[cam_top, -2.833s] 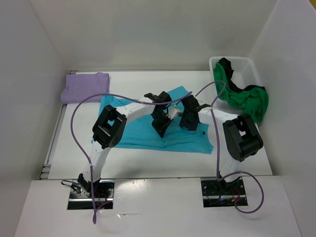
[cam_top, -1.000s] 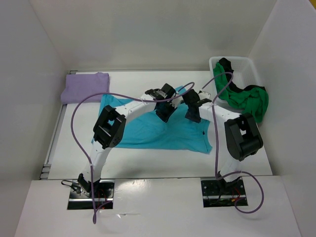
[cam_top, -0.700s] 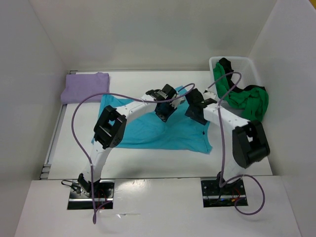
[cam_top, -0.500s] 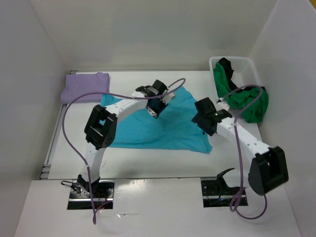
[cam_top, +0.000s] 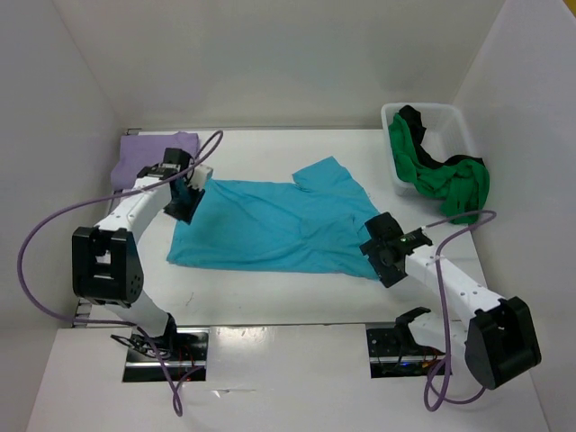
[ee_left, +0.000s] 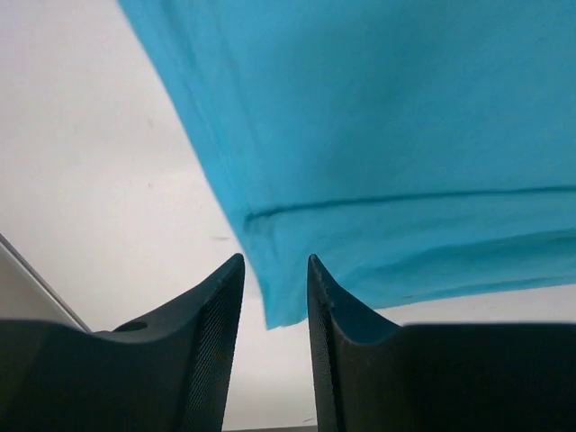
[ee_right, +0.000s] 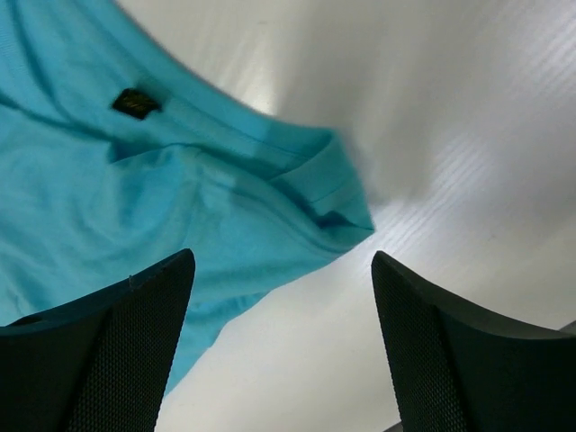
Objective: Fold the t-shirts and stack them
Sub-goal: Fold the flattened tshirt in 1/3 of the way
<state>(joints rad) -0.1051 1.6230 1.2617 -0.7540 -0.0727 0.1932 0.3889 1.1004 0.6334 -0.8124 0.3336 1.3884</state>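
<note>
While the turquoise shirt (cam_top: 279,229) lies spread flat in the middle of the desk (cam_top: 270,301), the two arms sit at opposite corners of it. Out at the far-left corner, just beside the folded lavender shirt (cam_top: 148,153), is the left gripper (ee_left: 274,270). Its jaws are only a crack apart, with the hem corner poking in between them. A sliver of desk shows beside the cloth, so there's no pinch. Down at the near-right corner, the right gripper (ee_right: 281,259) hovers with jaws spread wide and nothing in them. A small dark tag (ee_right: 135,101) shows on the cloth below it. Over at far right, the green shirt (cam_top: 454,184) drapes over the near rim of the bin (cam_top: 454,121), and the black shirt (cam_top: 411,120) sits inside.
</note>
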